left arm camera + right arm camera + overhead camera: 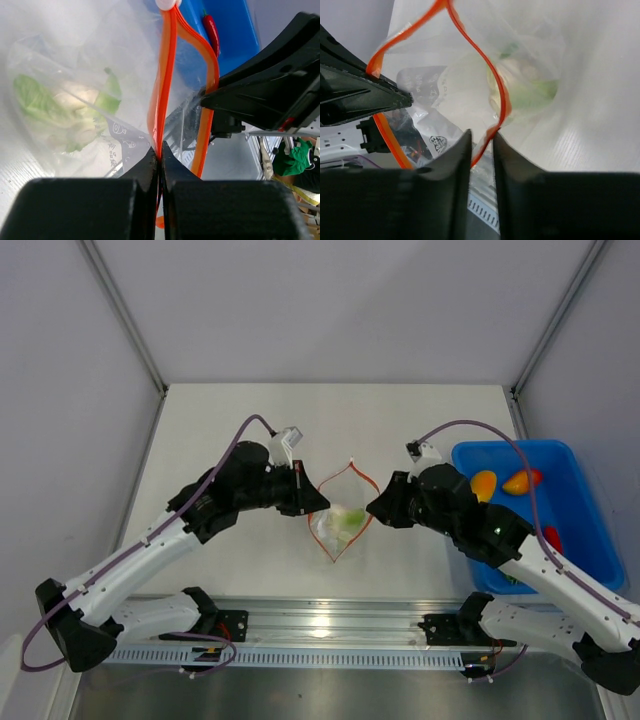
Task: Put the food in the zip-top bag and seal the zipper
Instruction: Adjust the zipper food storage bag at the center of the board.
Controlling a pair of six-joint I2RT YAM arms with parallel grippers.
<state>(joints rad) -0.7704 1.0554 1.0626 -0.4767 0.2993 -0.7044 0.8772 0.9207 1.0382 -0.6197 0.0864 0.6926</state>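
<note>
The clear zip-top bag (335, 536) hangs over mid-table with its mouth spread into a diamond by the orange-red zipper (366, 481). The white-and-pale-green vegetable (347, 520) is inside it, and also shows in the left wrist view (70, 110) and the right wrist view (520, 85). My left gripper (305, 502) is shut on the left zipper strip (161, 100). My right gripper (375, 510) is at the right strip (502, 100), which runs between its jaws; they stand a narrow gap apart. The orange-yellow fruit (483, 483), the red chili (212, 30) and the green bunch (510, 580) are in the blue bin.
The blue bin (560, 447) stands at the right table edge, partly under my right arm, and also holds an orange-red piece (521, 480). A metal rail (320, 630) runs along the near edge. Grey walls close the table at the back and sides.
</note>
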